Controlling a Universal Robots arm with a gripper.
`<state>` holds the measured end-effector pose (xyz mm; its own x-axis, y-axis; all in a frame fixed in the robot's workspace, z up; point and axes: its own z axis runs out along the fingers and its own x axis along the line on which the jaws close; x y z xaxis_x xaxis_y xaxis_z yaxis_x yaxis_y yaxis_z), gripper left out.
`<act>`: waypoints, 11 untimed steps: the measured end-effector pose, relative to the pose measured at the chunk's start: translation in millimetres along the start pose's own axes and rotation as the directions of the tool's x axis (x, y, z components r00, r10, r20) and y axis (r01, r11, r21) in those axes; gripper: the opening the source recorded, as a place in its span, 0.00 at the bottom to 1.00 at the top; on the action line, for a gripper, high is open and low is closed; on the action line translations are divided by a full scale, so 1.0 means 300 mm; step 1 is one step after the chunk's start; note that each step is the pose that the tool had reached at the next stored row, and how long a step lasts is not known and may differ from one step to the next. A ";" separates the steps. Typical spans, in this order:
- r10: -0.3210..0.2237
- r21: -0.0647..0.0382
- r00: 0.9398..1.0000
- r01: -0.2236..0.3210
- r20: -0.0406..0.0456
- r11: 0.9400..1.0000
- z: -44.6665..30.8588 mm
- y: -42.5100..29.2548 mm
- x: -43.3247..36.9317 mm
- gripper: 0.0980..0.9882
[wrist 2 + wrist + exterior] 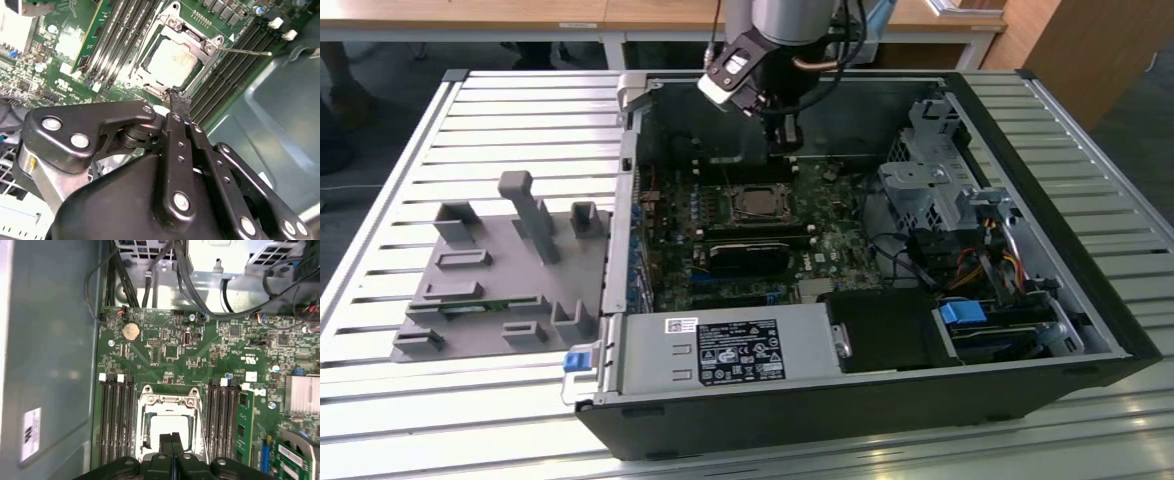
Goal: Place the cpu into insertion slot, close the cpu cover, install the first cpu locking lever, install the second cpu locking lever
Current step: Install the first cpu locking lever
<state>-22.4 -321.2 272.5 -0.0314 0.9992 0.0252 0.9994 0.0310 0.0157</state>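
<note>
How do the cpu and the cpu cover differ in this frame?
The cpu is a solid pale plate; the cpu cover is a silvery frame with a window. The cpu cover is larger and lies down around the cpu, which shows through that window. Both are square, metallic and lie flat.

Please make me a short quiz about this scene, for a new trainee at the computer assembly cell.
1. True or false: the cpu lies under the closed cpu cover.
2. The gripper is: A open wide, B shut and holding nothing, C shut on the cpu.
3. What colour is the fixture beside the computer case?
Key: 1 true; 2 B; 3 grey.
</note>
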 end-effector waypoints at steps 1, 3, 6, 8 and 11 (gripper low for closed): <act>-0.001 0.000 1.000 0.001 0.000 1.000 -0.005 0.000 0.000 0.01; -0.020 0.000 1.000 0.020 0.000 1.000 -0.005 0.000 0.000 0.01; -0.075 0.002 0.997 0.075 -0.001 0.997 -0.005 0.000 0.000 0.01; -0.111 0.003 0.994 0.111 -0.002 0.994 -0.005 0.000 0.000 0.01; -0.164 0.004 0.986 0.164 -0.003 0.986 -0.005 0.000 0.000 0.01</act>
<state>-22.4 -321.2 274.1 -0.1949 0.9805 0.0250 0.9808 0.1945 0.0157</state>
